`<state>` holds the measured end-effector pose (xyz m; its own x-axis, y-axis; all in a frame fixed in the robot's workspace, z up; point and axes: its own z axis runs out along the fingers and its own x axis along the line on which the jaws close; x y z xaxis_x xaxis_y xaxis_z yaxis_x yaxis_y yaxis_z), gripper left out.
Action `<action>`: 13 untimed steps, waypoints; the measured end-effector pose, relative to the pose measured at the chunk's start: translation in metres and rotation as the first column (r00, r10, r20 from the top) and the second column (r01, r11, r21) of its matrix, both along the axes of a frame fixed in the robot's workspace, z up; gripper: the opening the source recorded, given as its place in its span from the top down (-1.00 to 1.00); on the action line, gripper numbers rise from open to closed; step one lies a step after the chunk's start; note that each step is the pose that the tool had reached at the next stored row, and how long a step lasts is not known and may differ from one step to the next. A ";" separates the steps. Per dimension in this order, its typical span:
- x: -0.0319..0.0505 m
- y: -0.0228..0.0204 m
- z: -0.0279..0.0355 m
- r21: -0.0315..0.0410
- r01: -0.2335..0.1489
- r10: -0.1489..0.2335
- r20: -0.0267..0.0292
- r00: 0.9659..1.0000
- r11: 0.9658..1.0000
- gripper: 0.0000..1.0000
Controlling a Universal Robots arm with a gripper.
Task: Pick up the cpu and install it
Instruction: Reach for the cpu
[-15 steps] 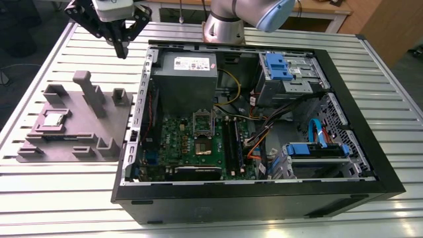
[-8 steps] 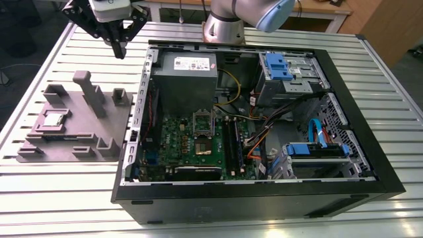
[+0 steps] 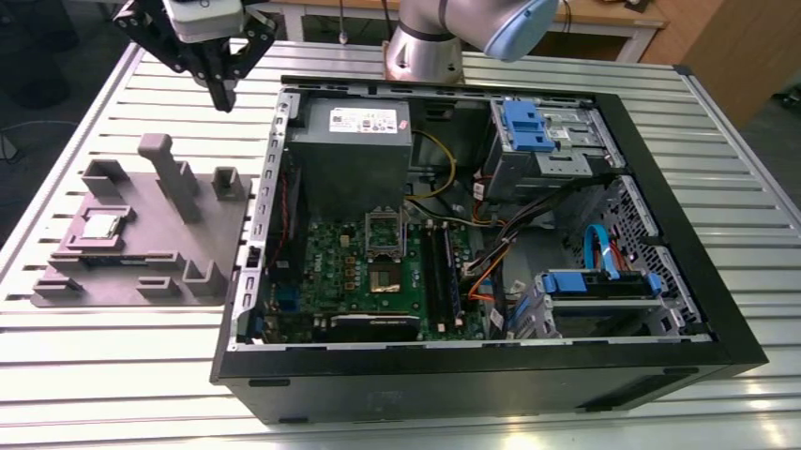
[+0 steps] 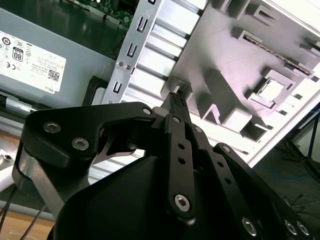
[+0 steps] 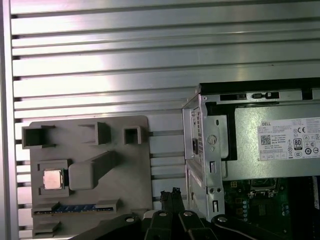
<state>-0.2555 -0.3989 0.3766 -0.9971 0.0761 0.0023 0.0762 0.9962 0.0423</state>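
The cpu (image 3: 100,227) is a small silver-grey square lying flat in a pocket of the grey holder plate (image 3: 188,246), on the exterior view's left. It also appears in both wrist views (image 4: 271,90) (image 5: 53,179). My black gripper (image 3: 224,97) hangs high above the slatted table beyond the holder plate, near the far left corner of the open computer case (image 3: 701,309). Its fingers (image 4: 175,102) are shut with nothing between them, and they stand well apart from the cpu. The motherboard's socket (image 3: 385,234) sits inside the case.
A grey power supply box (image 3: 351,141) with a white label fills the case's far left part. A long memory stick (image 5: 75,207) lies in the holder plate beside the cpu. Upright posts (image 3: 169,173) rise from the plate. Cables and blue drive brackets (image 3: 601,281) crowd the case's right side.
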 end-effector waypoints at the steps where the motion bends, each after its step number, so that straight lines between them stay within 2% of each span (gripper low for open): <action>1: -0.0001 0.0000 0.0000 0.000 0.000 0.000 -0.001 1.000 1.000 0.79; 13: -0.0028 0.0000 -0.0006 0.000 0.000 0.000 -0.005 1.000 1.000 0.79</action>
